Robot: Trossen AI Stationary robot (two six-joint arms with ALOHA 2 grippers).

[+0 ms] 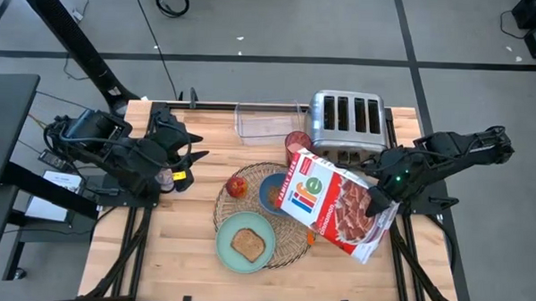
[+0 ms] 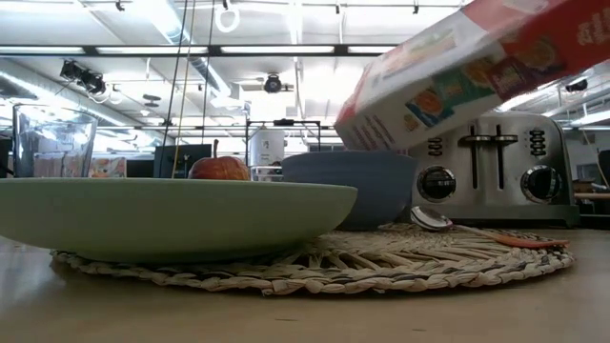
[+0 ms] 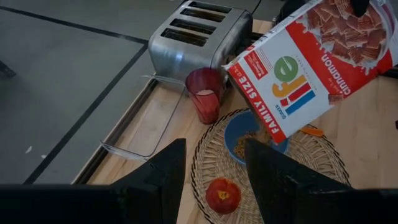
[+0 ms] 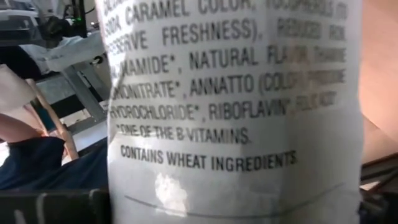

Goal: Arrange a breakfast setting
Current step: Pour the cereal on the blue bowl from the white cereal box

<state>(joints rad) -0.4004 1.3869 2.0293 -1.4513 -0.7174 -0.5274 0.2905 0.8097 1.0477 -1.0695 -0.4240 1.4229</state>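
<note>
Right gripper (image 1: pixel 380 192) clamping cereal box (image 1: pixel 333 204) (tilted), over blue bowl (image 1: pixel 271 192), left gripper (image 1: pixel 192 165) open

We see a grey floor (image 1: pixel 281 26) crossed by dark seams around the wooden table (image 1: pixel 184 255). A black cable (image 1: pixel 172 0) coils at eleven o'clock. Beyond, long ceiling lights (image 2: pixel 286 50) glow among pipes and beams.

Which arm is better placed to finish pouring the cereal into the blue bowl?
Right. The right gripper already holds the tilted cereal box over the blue bowl. The left gripper hangs open and empty at the table's left side.
</note>
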